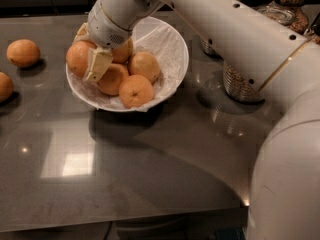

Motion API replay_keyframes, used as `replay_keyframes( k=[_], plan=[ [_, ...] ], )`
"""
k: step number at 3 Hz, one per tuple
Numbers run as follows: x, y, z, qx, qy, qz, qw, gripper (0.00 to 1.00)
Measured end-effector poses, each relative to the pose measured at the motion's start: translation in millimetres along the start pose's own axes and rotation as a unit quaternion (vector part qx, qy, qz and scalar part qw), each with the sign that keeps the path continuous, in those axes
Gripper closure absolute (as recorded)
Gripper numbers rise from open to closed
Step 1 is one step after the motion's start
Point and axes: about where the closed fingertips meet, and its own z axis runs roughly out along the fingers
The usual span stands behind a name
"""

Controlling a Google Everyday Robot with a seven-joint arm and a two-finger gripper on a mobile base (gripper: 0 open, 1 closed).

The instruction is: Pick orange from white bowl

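Note:
The white bowl [172, 44], lined with crinkled paper, stands on the dark table and holds several oranges. The orange [76, 59], deep reddish and round, lies at the bowl's left rim. My gripper [86, 56] reaches down into the bowl's left side and is shut on this orange. One pale finger [98, 64] presses its right side and the other shows at its upper left. Paler oranges [135, 90] lie beside it in the bowl.
Two loose oranges lie on the table at the left, one [22, 52] further back and one [4, 86] at the edge of view. Glass jars [240, 79] stand right of the bowl. My white arm [260, 49] spans the right side.

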Motion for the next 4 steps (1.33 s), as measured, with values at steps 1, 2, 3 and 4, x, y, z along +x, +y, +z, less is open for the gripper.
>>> replay_keyframes(
  k=[1,2,3,4],
  plan=[
    [-10,5,-26,0.029,0.002,-0.007,0.9995,1.0],
    [-13,14,-57,0.068,0.008,-0.004,0.9977,1.0],
    [-3,24,-77,0.1,0.015,0.005,0.9949,1.0],
    [11,39,-96,0.121,0.032,0.018,0.992,1.0]
  ],
)
